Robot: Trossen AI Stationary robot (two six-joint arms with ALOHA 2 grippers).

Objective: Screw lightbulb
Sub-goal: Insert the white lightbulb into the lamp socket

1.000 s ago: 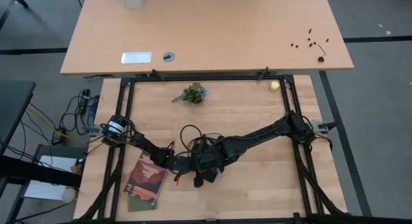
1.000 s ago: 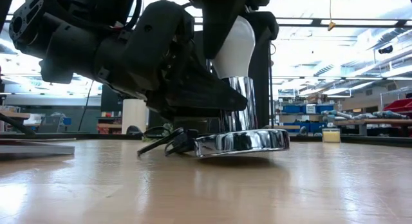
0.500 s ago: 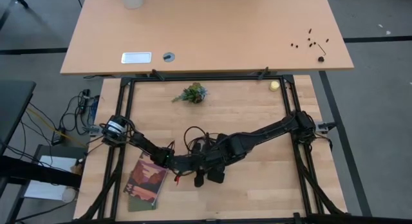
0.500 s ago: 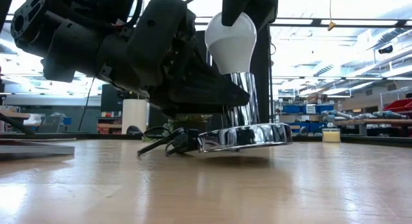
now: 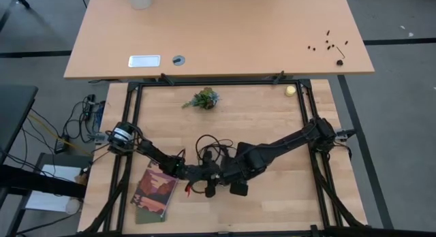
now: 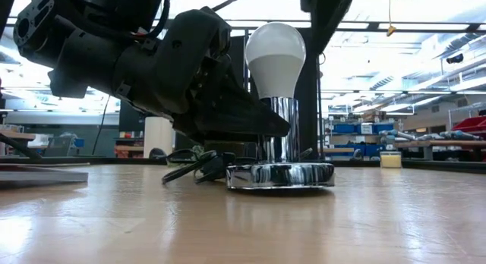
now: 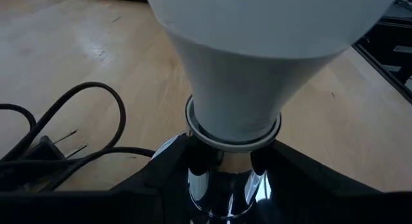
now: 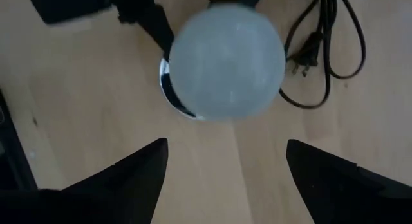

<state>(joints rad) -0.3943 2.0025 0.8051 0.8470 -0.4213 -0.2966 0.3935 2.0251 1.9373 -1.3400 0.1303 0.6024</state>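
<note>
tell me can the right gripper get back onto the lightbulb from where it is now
Probably yes. The right gripper hangs open to the right of the lightbulb, whose top is bare. The left gripper clamps only the chrome socket stem below it.

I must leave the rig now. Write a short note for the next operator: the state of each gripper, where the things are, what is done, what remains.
Left gripper: closed on the chrome socket stem, holding the lamp base flat on the table.
Right gripper: open, to the right of the lightbulb, not touching it.
Lightbulb: upright in the socket, its collar against the stem top.
Black cord: coiled beside the base.
Done: bulb seated and released.
Left: check that it is fully tight, then release the stem and withdraw both arms.
</note>
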